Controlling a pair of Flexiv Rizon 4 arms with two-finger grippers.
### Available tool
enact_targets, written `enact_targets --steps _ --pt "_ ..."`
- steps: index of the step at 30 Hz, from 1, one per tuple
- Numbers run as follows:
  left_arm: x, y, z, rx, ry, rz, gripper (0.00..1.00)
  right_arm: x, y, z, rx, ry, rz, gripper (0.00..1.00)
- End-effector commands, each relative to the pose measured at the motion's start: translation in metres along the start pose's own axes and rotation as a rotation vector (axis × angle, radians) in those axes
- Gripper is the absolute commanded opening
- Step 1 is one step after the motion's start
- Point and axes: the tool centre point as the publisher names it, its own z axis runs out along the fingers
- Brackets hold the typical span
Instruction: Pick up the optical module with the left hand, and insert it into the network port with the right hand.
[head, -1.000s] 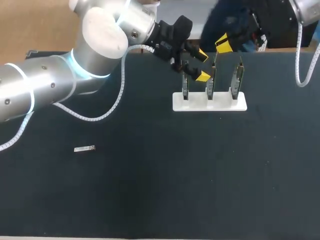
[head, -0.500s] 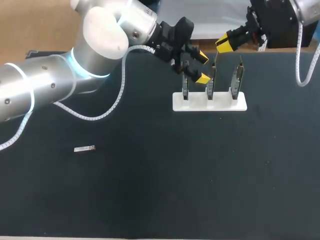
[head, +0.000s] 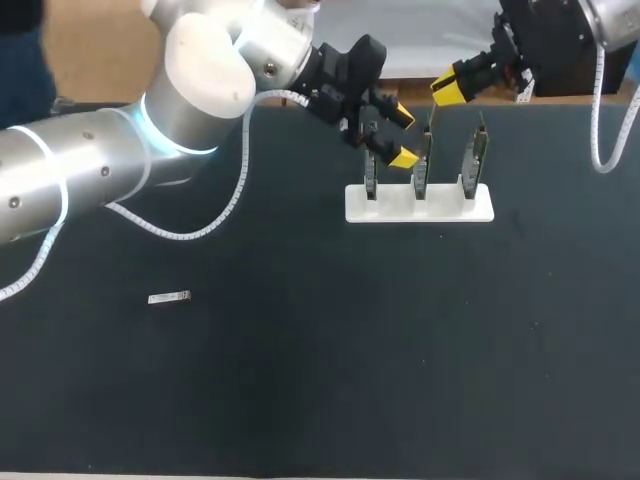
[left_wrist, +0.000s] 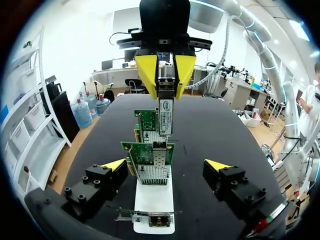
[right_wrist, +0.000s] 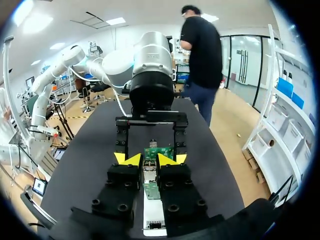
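Observation:
A small silver optical module lies flat on the black table at the left, away from both grippers. My right gripper hangs above the back of the white stand and is shut on a second optical module, which points down toward the green network cards. The same module shows between the yellow tips of my right gripper. Beside the leftmost card, my left gripper is open, its fingers straddling the row of cards with nothing held.
The stand holds three upright cards in a row near the table's far edge. The left arm's white cable loops down in front of the arm. Black tabletop spreads in front of the stand.
The left gripper has dipped very slightly beside the cards. The right gripper keeps its place with the module in it.

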Motion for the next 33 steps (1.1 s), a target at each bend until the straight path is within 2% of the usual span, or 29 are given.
enact_targets --steps 1,33 --pt "-0.0009 0.0025 0.0006 0.007 0.004 -0.001 1.0 0.0002 0.0 0.0003 0.002 0.0 0.001 0.0" --pt "0.0027 0.0014 0.0036 0.017 0.043 -0.014 1.0 0.0013 -0.0026 0.001 0.004 -0.008 0.002 0.0"
